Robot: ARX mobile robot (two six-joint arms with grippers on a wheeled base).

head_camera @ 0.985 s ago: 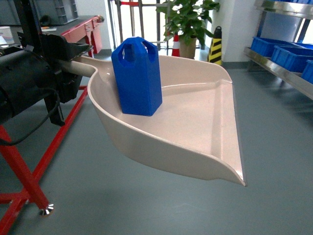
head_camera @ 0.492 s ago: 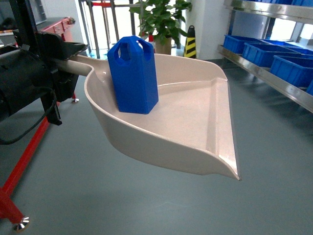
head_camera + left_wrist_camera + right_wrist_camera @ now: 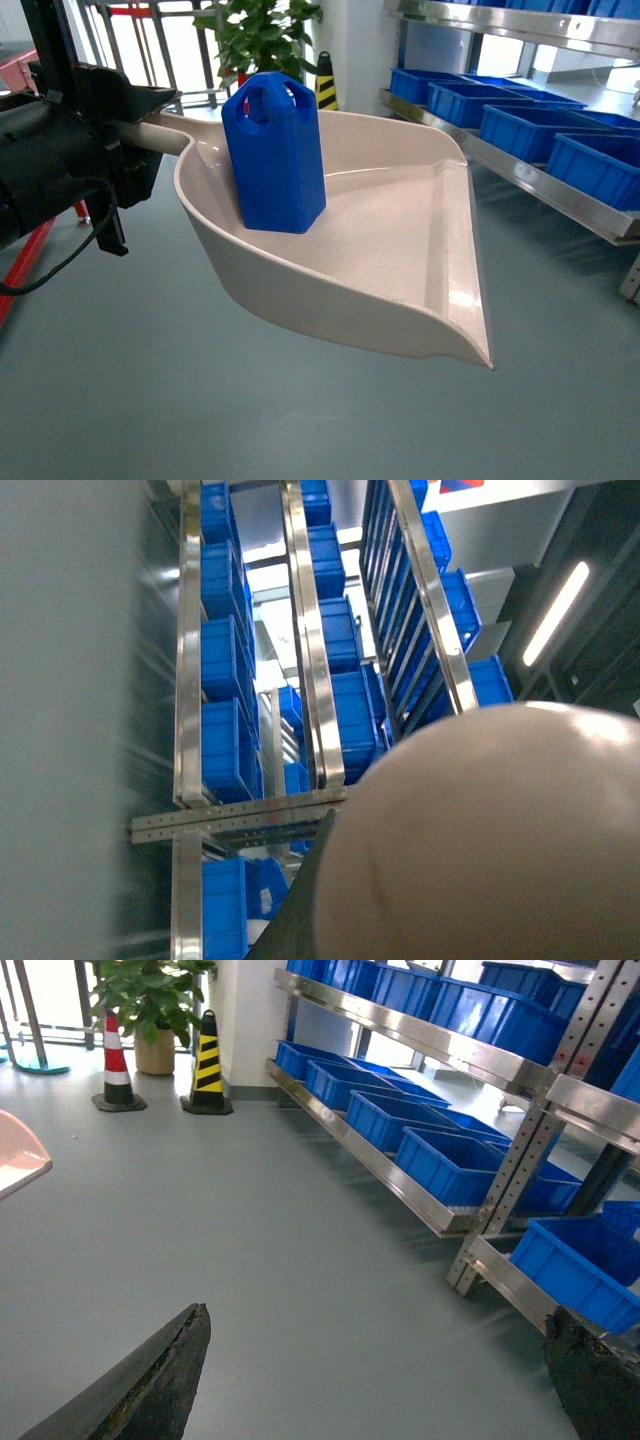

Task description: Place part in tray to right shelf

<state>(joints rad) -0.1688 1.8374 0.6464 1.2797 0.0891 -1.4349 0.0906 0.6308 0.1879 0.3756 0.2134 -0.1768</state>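
Observation:
The blue part [image 3: 275, 150] stands upright at the back of the beige tray [image 3: 400, 250], which hangs in the air over the grey floor. My left gripper [image 3: 120, 130] is shut on the tray's handle [image 3: 165, 135] at the left of the head view. In the left wrist view the tray's rounded back [image 3: 480, 840] fills the lower right, with one dark finger [image 3: 300, 920] beside it. The right shelf [image 3: 540, 180] with blue crates runs along the right side. My right gripper [image 3: 385, 1360] is open and empty above the floor, facing the shelf rail [image 3: 400, 1190].
Several blue crates [image 3: 450, 1165] sit on the shelf's lower level, more on the levels above. A potted plant [image 3: 262, 35] and two striped cones [image 3: 208, 1065] stand at the far wall. A red frame [image 3: 30, 250] shows at the left edge.
The head view has swung to the right: the shelf and its crates fill more of the right side, and the red frame has slid off left. Tray and part keep their pose.

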